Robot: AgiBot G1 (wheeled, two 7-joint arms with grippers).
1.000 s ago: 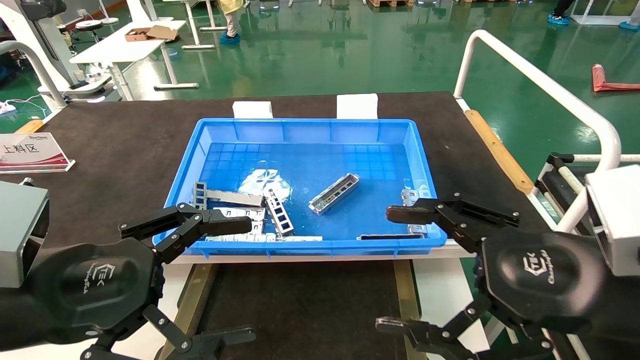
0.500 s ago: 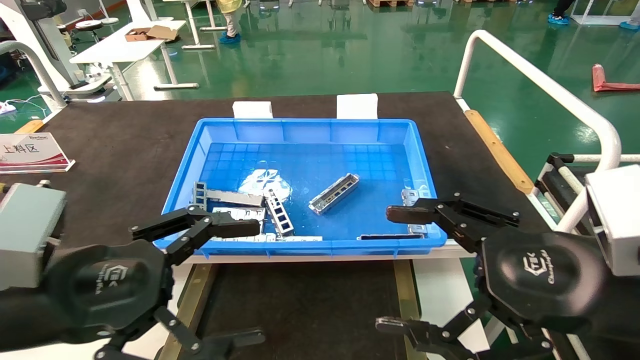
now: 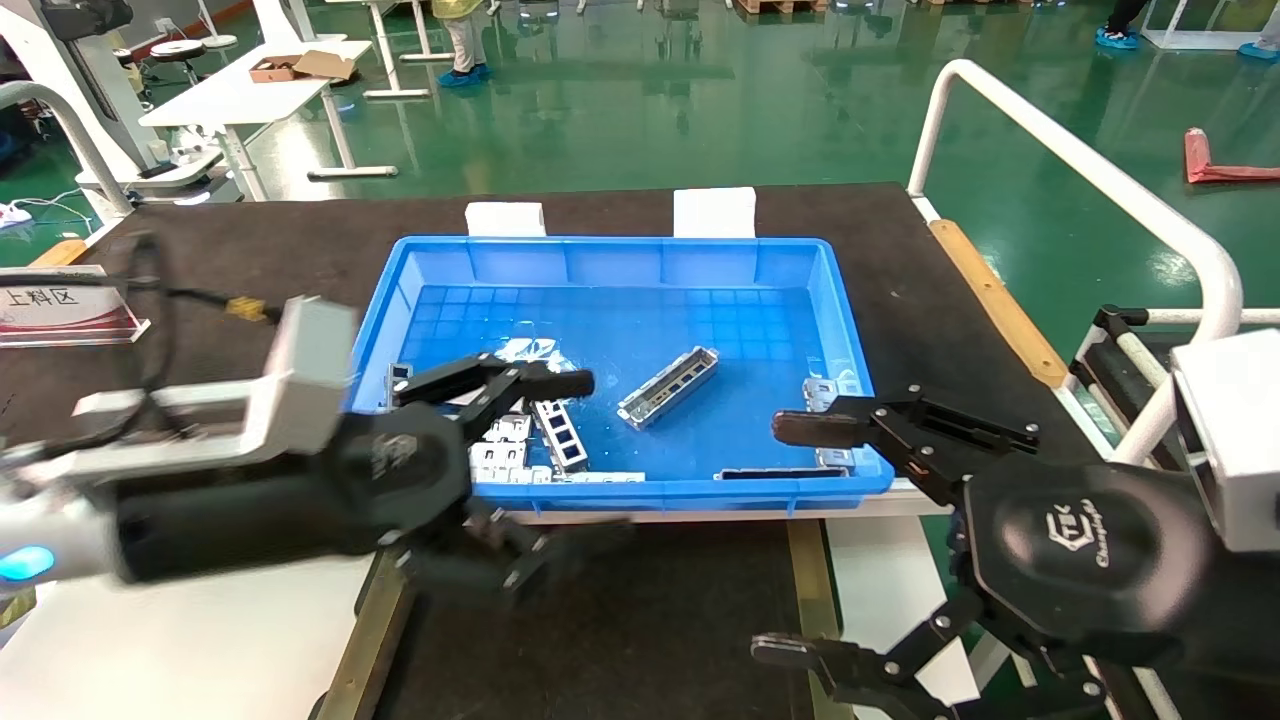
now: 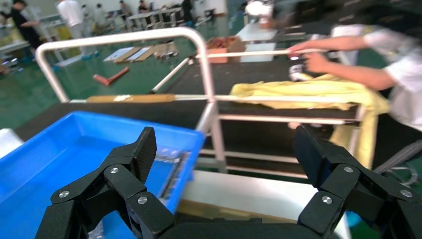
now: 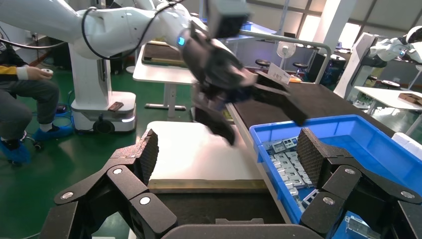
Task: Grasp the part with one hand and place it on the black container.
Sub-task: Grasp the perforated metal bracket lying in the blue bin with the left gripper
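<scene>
The part, a narrow silver channel strip, lies slantwise on the floor of the blue crate, right of centre. My left gripper is open and empty, reaching over the crate's near left corner, left of the part and not touching it; it also shows in the left wrist view. The black container, a shallow tray with brass rails, lies in front of the crate and also shows in the right wrist view. My right gripper is open and empty at the crate's near right corner; it also shows in the right wrist view.
Flat notched silver plates and a ladder-like strip lie at the crate's near left under the left gripper. Another strip lies along the near wall. A white tube rail stands at the right, a sign at the left.
My left arm has swung down and to the right, from in front of the crate's near left corner to over its near left part, still open. The right arm has not moved.
</scene>
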